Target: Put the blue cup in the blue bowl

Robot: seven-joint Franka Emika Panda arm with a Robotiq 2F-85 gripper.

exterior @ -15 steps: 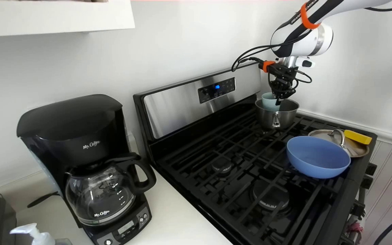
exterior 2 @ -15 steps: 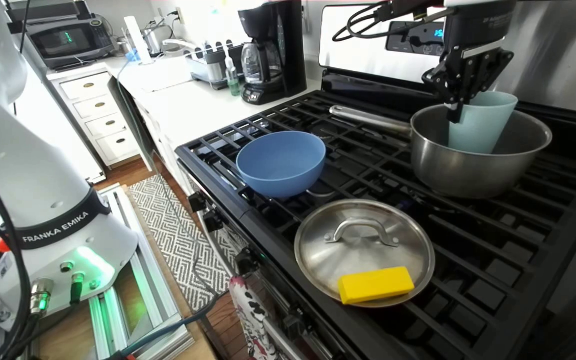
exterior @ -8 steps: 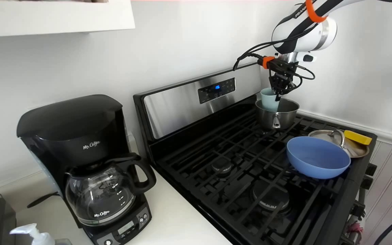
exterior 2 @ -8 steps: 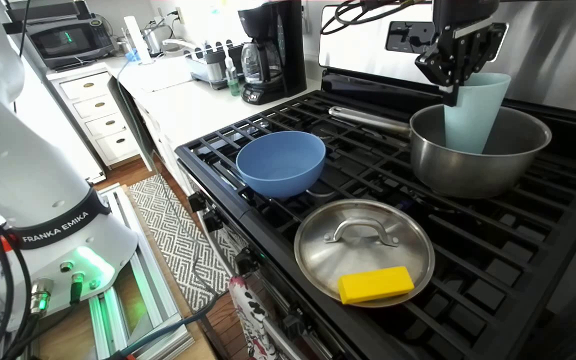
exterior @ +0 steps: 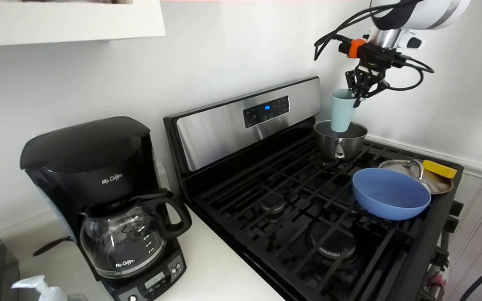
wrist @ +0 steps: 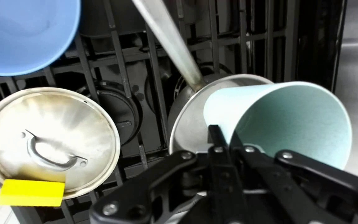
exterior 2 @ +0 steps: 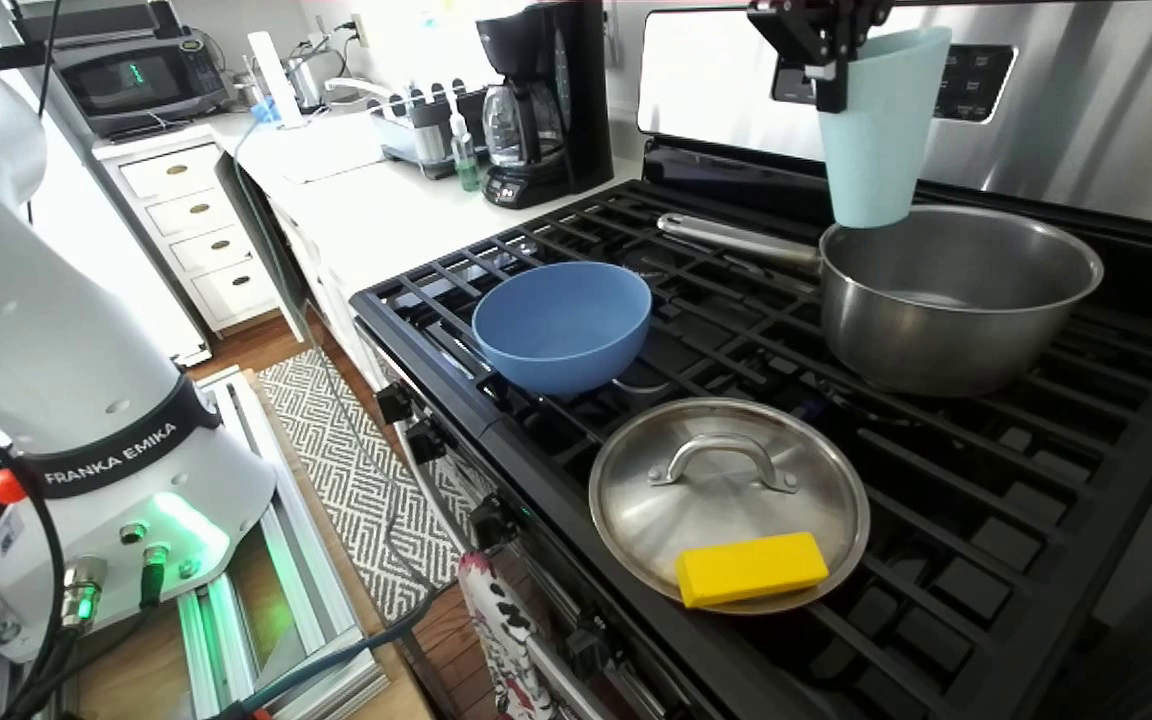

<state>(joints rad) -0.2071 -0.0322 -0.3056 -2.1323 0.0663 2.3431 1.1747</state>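
Note:
The pale blue-teal blue cup hangs in the air, slightly tilted, above the steel pot. It also shows in an exterior view and in the wrist view, where its open mouth is seen. My gripper is shut on the cup's wall near the rim, one finger outside and one inside. An exterior view shows the outer finger of the gripper; the inner one is hidden there. The blue bowl sits upright on the stove grates, apart from the cup. The wrist view shows part of the bowl at top left.
The steel pot stands below the cup, its handle pointing toward the coffee maker. A steel lid with a yellow block lies beside the bowl. The stove's back panel rises behind the pot.
The gripper has lifted the cup up out of the steel pot, with a small sideways shift toward the pot's handle side. Bowl, pot and lid have not moved.

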